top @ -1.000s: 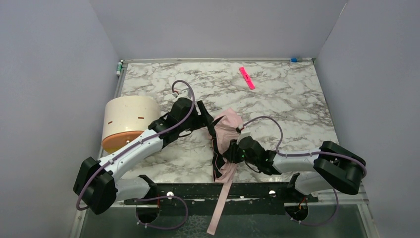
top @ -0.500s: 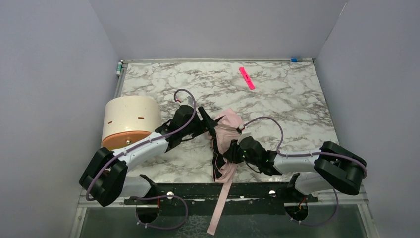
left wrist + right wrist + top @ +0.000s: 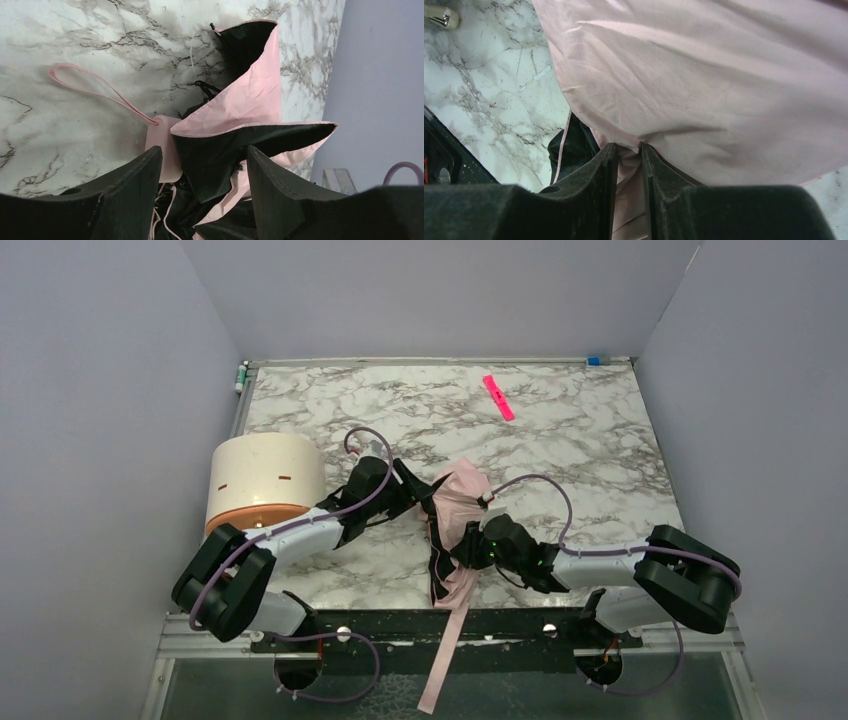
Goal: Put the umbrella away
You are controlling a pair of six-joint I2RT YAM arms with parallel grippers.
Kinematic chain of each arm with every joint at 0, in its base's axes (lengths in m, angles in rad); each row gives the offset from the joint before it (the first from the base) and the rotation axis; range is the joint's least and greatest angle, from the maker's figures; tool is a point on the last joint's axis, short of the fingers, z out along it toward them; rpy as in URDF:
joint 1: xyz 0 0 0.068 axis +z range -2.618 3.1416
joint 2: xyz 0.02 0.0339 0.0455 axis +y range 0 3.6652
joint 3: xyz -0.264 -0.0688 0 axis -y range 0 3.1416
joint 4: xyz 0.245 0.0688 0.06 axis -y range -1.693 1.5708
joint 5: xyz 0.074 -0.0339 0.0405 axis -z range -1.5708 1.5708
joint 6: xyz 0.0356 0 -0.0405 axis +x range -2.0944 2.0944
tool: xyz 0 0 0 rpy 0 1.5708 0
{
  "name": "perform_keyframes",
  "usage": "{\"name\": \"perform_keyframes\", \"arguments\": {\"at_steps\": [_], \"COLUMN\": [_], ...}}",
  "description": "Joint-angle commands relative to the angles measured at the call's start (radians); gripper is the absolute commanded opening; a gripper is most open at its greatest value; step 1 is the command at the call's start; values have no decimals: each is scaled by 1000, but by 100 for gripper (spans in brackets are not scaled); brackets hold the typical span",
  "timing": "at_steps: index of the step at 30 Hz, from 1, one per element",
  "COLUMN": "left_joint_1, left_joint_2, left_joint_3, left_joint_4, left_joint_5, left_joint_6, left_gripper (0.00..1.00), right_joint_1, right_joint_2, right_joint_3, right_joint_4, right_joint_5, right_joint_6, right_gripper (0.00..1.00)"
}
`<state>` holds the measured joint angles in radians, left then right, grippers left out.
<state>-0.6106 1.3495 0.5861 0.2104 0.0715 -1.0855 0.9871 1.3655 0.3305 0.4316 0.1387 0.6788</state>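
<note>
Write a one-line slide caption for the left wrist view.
Open left gripper straddles crumpled pale pink fabric umbrella on marble table.

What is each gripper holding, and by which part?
The right gripper pinches the umbrella by a fold of its pink fabric. The left gripper holds nothing; its jaws stand open around loose canopy fabric.

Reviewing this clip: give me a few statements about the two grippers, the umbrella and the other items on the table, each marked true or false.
1. The right gripper is shut on the umbrella, pinching its pink fabric. True.
2. The left gripper is clamped fully shut. False: its jaws stand apart, with loose folds of the umbrella between them.
3. The bright pink strip lies under the umbrella. False: it lies apart from it, toward the far edge of the table.
4. The cream cylinder sits on the left arm's side of the table. True.
</note>
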Motion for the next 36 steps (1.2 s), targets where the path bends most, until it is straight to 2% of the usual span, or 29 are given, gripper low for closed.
{"name": "perform_keyframes", "arguments": {"at_steps": [1,12,21,30,36], "left_joint_1": [3,9,36,85,91], "left_joint_2": [47,88,110,130,218], "left_joint_3": [11,42,105,193,338], "left_joint_4": [100,136,149,147,143], "left_joint_5": [50,69,96,138,280], "left_joint_6": [-30,-16,44,157,263], "left_gripper": [61,33,0,0,0], "right_joint_1": [-5,-5,-6,-5,-5], "right_joint_2": [29,26,33,21,22], "right_joint_3": [-25,-28,-25,-27,-30], "right_joint_4": [-189,-202,-210,-231,-231], "right_joint_5": [-15,-15,-19,-13,-13], "right_joint_6": [-24,-21,-20,-22,-23], "right_gripper": [30,30,30,30,30]}}
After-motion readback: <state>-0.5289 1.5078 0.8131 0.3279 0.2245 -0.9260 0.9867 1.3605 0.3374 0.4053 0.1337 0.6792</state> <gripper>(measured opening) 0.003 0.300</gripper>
